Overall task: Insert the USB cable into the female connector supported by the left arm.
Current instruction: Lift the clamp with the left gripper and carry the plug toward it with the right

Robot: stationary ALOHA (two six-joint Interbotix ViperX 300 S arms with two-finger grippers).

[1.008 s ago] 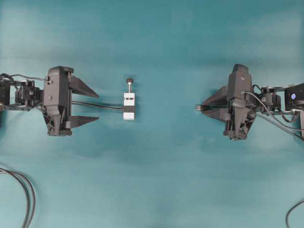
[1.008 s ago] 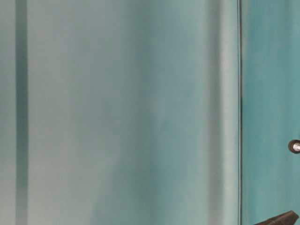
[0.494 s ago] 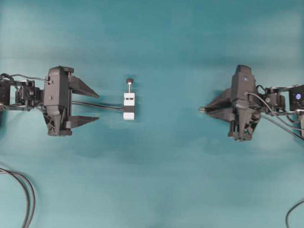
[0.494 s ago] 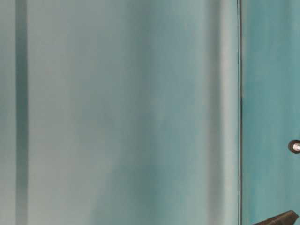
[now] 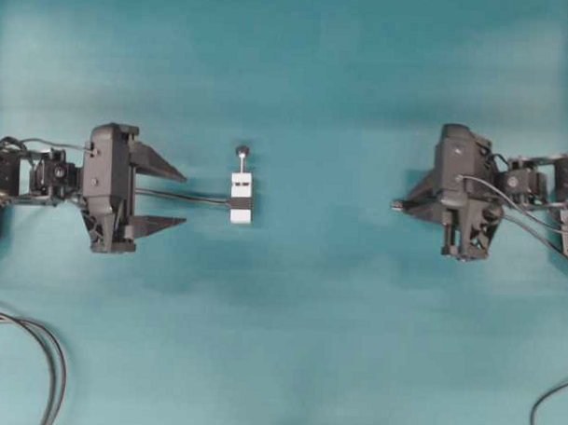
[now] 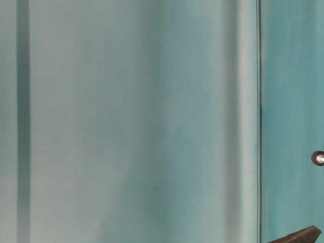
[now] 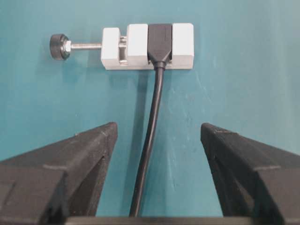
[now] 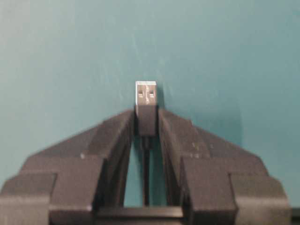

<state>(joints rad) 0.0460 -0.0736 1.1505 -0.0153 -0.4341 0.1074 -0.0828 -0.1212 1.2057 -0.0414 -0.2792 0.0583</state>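
The female connector, a small white block with a black band, a pin and a dark knob, lies on the teal table; the left wrist view shows the same female connector, its thin dark cable running back between the fingers. My left gripper is open just left of the block, not touching it. At the right, my right gripper is shut on the USB cable; its silvery plug tip sticks out past the fingertips toward the connector, well apart from it.
Thick black cables loop at the lower left corner and at the lower right edge. In the table-level view only a dark fingertip at the bottom right and a small round knob at the right edge show.
My right gripper has drawn back to the right with the USB plug and its fingers have closed tighter. The left gripper and the connector have not moved.
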